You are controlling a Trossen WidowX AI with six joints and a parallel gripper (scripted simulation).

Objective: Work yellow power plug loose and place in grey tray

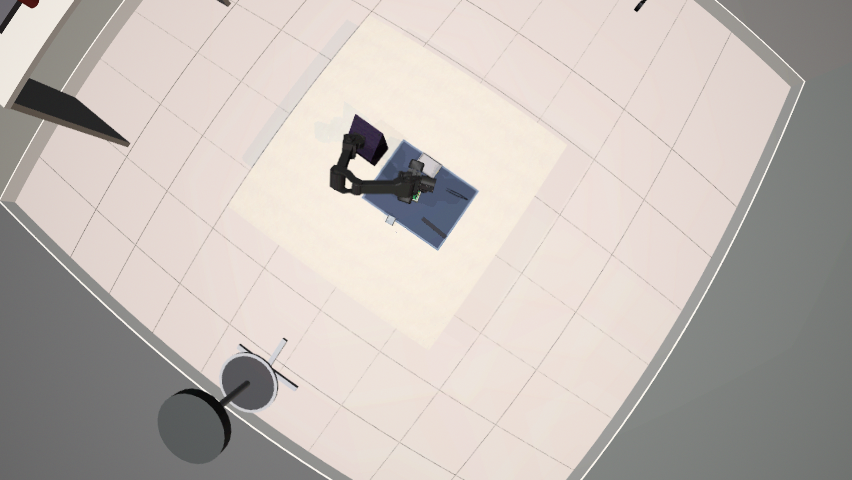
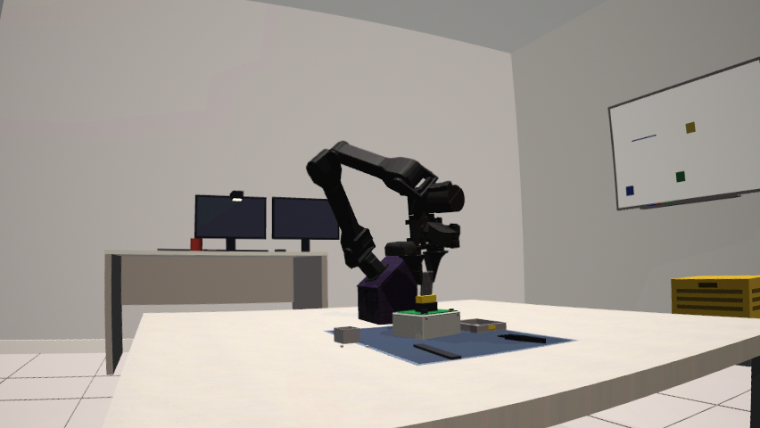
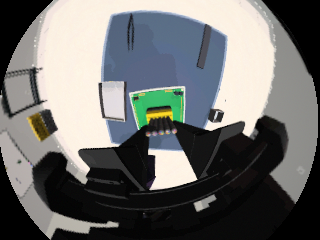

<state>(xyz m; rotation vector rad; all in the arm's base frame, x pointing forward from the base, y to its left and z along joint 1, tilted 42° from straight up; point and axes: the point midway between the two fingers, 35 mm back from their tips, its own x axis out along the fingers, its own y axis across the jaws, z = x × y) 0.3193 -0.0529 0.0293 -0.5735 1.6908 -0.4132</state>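
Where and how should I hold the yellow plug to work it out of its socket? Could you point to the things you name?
Grip the yellow body of the plug (image 2: 425,299) (image 3: 159,114) across two opposite sides, coming from above. It stands upright on the circuit board (image 2: 402,312) (image 3: 145,103), its body above the black socket (image 2: 425,307), while the wires (image 2: 427,283) (image 3: 161,126) rise from its top and look a poorer hold for rocking.

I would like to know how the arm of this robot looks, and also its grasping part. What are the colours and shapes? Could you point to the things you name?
The arm (image 1: 381,187) (image 2: 372,159) is black, with chunky, rounded joint housings and thick links. The jaws are black too: in the exterior view they taper downward, and in the wrist view they show broad, angular plates. I can make out no markings on either.
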